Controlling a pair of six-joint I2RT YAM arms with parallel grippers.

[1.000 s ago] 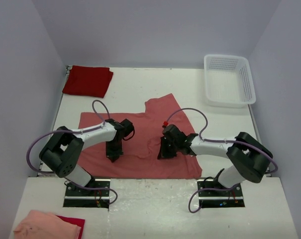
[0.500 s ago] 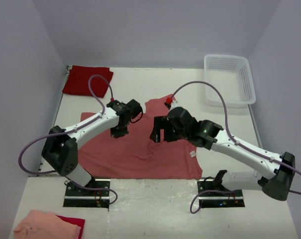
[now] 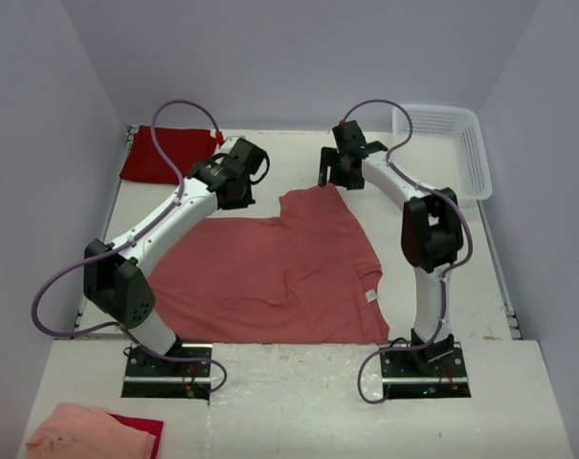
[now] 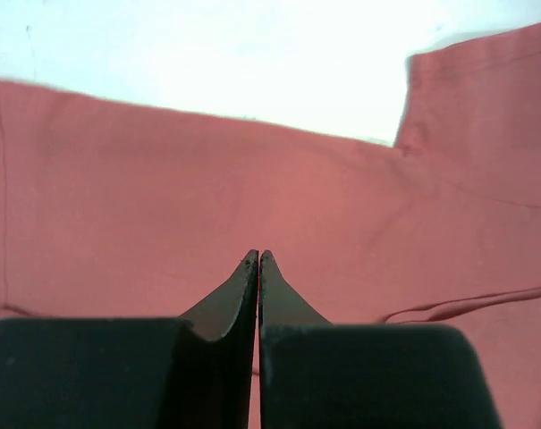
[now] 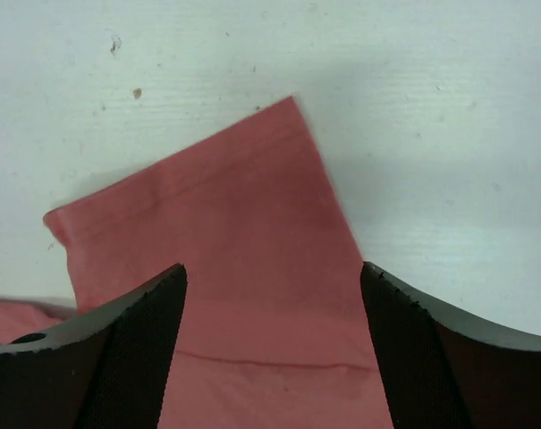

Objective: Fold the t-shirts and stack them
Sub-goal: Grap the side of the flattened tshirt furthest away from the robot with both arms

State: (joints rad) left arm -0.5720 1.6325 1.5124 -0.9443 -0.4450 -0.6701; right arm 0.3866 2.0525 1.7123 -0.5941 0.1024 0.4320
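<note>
Salmon t-shirt (image 3: 270, 277) spread flat on white table (image 3: 466, 287), left gripper (image 4: 258, 256) jaws pressed together above it, gripping nothing, right gripper (image 5: 272, 273) jaws wide apart over sleeve (image 5: 207, 206), empty, crimson t-shirt (image 3: 165, 153) folded far-left.

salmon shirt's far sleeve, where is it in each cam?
Top external: far sleeve, centre, just below the right gripper in the picture.
Left wrist: upper right corner.
Right wrist: centre, between the open jaws.
Shared landmark: white table beyond the sleeve's edge.
</note>
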